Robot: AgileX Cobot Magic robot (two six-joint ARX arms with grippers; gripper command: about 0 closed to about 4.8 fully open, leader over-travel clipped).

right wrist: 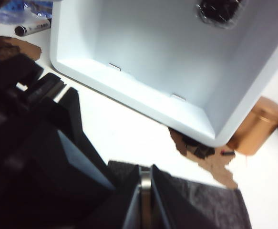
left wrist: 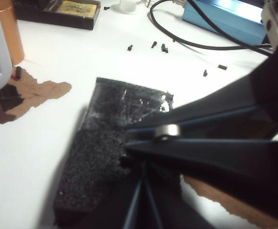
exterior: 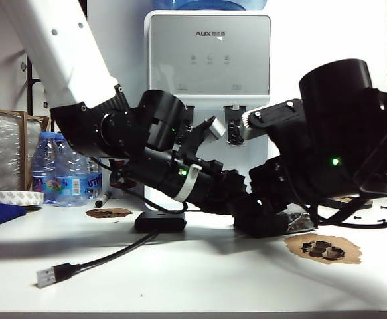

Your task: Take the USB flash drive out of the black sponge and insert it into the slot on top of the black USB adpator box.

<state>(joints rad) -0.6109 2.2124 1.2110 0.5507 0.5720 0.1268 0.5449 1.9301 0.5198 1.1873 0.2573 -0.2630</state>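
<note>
Judging by how things sit, this is still early: the stick hasn't reached the box, so the whole insertion is left.

Far left on the white desk (exterior: 180,279), the black cable's silver plug (exterior: 46,276) lies loose, a little squared metal tip. Just right of that, the black USB adpator box (exterior: 160,221) sits low and flat, matte with rounded corners, nothing in its top slot as far as I can see.

Next comes the left gripper (left wrist: 129,152), reaching down to the black sponge (left wrist: 96,167). Its tips sit close together at the foam's top face; they're not pinching anything. The sponge is a coarse, grainy foam block, with the far part wrapped in crinkly shiny tape.

Right beside it, the right gripper (right wrist: 146,191) is pressed together on a thin silver piece right over the sponge, which I read as the USB flash drive (right wrist: 146,183), smooth bright metal seen edge-on. In the left wrist view the same silver bit (left wrist: 168,130) shows between dark fingers. Can't tell if it's fully out of the foam yet.

Further right there's a torn brown patch (exterior: 322,249) with small black foam bits on it.
</note>
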